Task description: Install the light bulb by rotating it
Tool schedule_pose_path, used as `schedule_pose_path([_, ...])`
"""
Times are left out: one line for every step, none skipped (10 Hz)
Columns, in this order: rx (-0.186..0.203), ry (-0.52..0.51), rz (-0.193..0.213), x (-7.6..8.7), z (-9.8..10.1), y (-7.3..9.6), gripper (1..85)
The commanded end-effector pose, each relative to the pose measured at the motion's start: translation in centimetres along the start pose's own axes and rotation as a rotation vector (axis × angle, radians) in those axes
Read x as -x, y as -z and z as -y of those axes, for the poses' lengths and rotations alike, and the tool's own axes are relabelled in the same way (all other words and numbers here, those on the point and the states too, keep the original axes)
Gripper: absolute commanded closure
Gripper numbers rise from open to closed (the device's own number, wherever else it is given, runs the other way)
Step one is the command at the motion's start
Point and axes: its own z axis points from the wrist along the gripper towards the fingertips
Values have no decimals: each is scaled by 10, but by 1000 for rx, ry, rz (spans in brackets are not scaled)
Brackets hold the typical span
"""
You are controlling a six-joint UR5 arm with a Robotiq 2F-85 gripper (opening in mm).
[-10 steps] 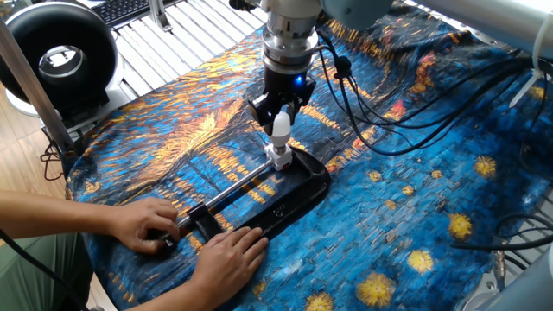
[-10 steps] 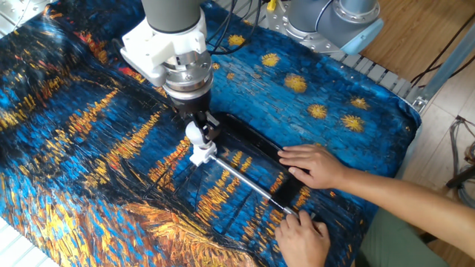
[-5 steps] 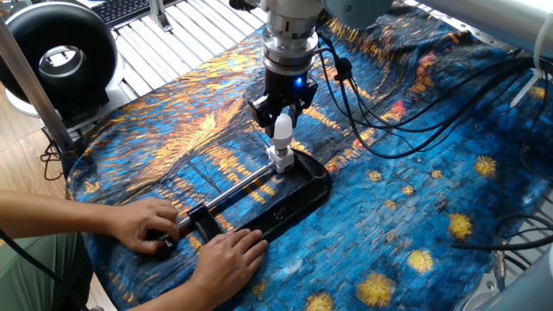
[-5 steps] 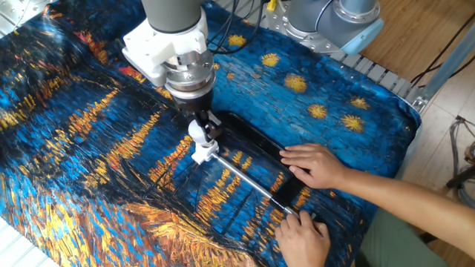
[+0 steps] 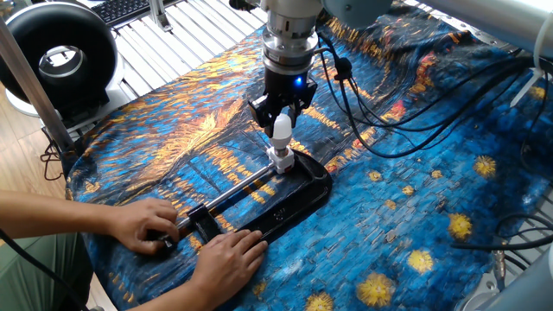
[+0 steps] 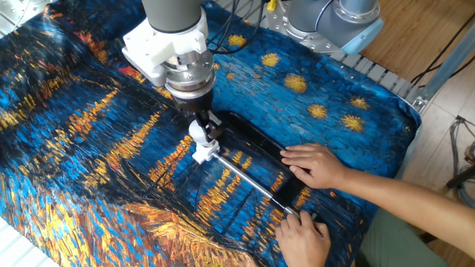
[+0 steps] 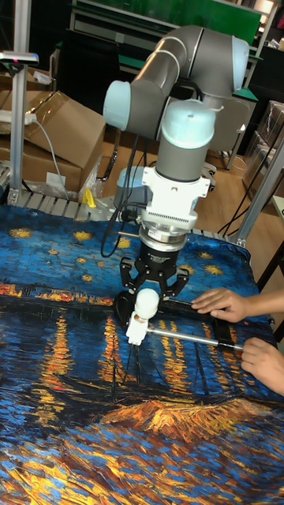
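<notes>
The light bulb (image 5: 282,131) (image 6: 197,132) (image 7: 146,303) is small and white and stands upright on a white socket block (image 5: 279,159) (image 6: 202,154) (image 7: 136,331). The block sits at the end of a black base (image 5: 298,194) (image 6: 256,142). My gripper (image 5: 281,119) (image 6: 200,126) (image 7: 147,293) comes straight down from above. Its black fingers (image 7: 126,278) close in on the bulb's dome from both sides. The bulb's neck shows below the fingertips.
A person's two hands (image 5: 143,226) (image 5: 226,259) (image 6: 315,165) (image 6: 303,236) hold the base and a metal rod (image 5: 235,188) (image 6: 249,185) away from the socket. Black cables (image 5: 380,121) trail over the patterned cloth behind the arm. A black round device (image 5: 56,52) stands at the far left.
The gripper and bulb have shifted very slightly in the other fixed view. The hands and base stay where they were.
</notes>
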Motion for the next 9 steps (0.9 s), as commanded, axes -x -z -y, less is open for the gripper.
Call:
schedule_pose_path([-67,34,44,12,9,13,847])
schedule_pose_path([-112,57,64,17,14,19,847])
schedule_pose_path([-89,37,57,15,4,21,847])
schedule_pose_path([-83,29,57,13,1,21,847])
schedule_pose_path([-67,13,56,10,-5,21,847])
schedule_pose_path([-68,14,76,11,-6,22,847])
schedule_pose_path([-65,16,89,11,-8,23,847])
schedule_pose_path([-65,20,91,10,-8,24,847])
schedule_pose_path([-61,17,96,9,-10,23,847])
